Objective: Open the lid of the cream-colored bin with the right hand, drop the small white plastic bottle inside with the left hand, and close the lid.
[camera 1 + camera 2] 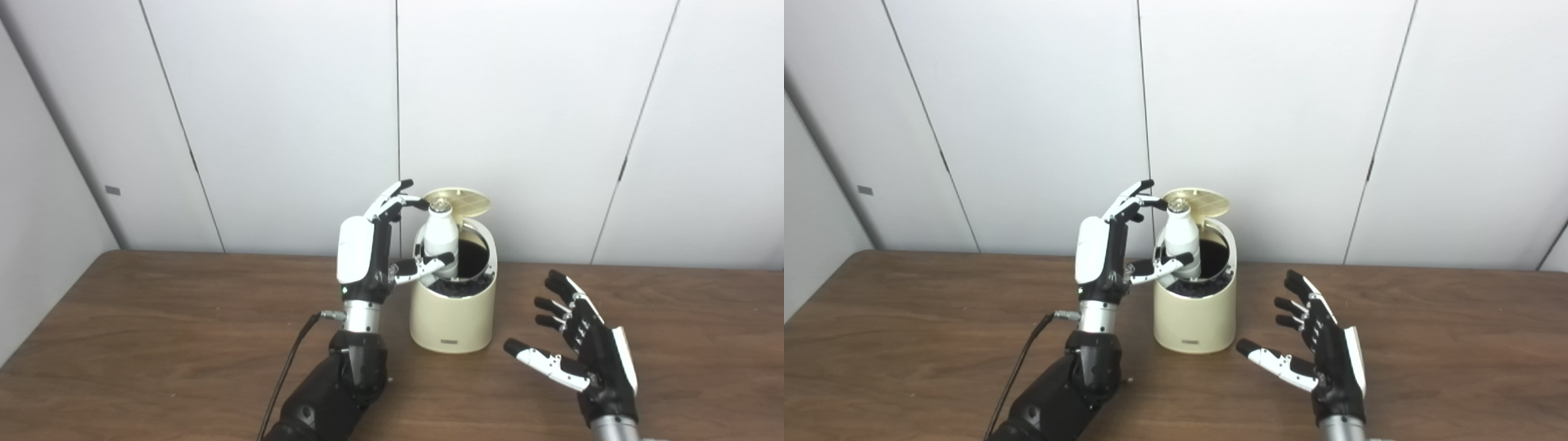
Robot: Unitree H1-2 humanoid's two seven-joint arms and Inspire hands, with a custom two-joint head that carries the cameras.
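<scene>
The cream-colored bin [452,318] stands on the table with its round lid [459,201] tipped up at the back, so the dark inside shows. My left hand [373,245] is just left of the opening and holds the small white plastic bottle [441,236] upright over the bin's mouth. The fingertips are at the bottle's cap and the thumb crosses its lower part. The bottle's base sits low in the opening. My right hand [582,349] is open, with fingers spread, to the right of the bin and apart from it. It also shows in the right eye view [1317,349].
The brown wooden table [153,343] reaches to white wall panels [294,122] close behind the bin. A black cable [288,367] runs along my left forearm down to the picture's bottom edge.
</scene>
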